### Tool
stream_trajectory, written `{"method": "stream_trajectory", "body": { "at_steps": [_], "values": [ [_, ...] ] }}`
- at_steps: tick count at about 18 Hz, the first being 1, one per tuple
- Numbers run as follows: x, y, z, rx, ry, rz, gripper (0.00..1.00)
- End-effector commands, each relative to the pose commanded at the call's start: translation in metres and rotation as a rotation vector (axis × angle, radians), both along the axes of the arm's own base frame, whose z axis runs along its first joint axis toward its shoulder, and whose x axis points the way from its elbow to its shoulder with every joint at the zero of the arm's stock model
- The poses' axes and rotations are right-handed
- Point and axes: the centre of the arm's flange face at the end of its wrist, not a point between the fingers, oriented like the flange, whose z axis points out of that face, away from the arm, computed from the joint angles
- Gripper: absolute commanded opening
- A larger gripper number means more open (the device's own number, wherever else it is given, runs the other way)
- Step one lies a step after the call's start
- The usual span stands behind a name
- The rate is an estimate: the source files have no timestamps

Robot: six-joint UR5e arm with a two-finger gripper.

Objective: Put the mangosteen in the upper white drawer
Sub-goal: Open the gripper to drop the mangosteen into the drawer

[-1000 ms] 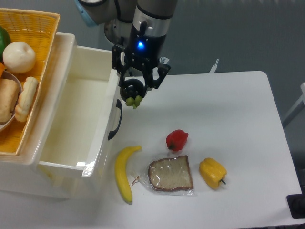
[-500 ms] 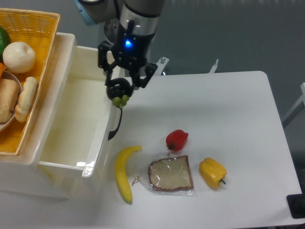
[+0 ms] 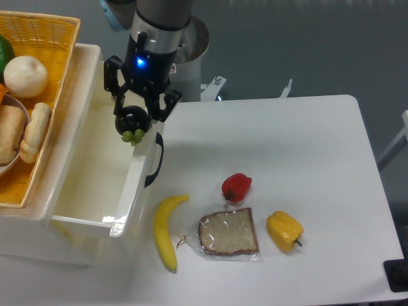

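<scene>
At the far left a yellow wicker basket [image 3: 54, 38] sits above the upper white drawer [image 3: 76, 197], which stands pulled out with its black handle [image 3: 153, 159] facing the table. My claw [image 3: 135, 113] hangs over the drawer's right wall, clamped on the mangosteen [image 3: 132, 121]; the dark fruit sits right between my fingers [image 3: 115, 73], its green cap pointing down, held in the air above the drawer's inside edge and not touching the floor of it. Further right on the white table [image 3: 306, 159] lie a banana [image 3: 166, 233], a bagged slice of bread [image 3: 227, 233], a red pepper [image 3: 236, 187] just above the bread, and a yellow pepper [image 3: 284, 231]
</scene>
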Motion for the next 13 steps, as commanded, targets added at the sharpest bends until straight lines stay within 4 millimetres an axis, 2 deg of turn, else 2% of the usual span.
{"method": "stream_trajectory", "body": {
  "at_steps": [1, 2, 3, 4, 9, 11, 13],
  "values": [
    [0.004, 0.002, 0.0, 0.001, 0.003, -0.01, 0.73],
    [0.004, 0.003, 0.0, 0.004, 0.009, -0.024, 0.85],
    [0.003, 0.002, 0.001, 0.009, 0.016, -0.037, 0.9],
    [0.003, 0.002, 0.001, 0.011, 0.02, -0.047, 1.0],
    [0.001, 0.001, 0.0, 0.01, 0.019, -0.044, 1.0],
    [-0.008, -0.001, -0.001, 0.007, 0.021, -0.029, 1.0],
    [-0.027, -0.004, -0.009, -0.014, 0.024, 0.0, 1.0]
  ]
}}
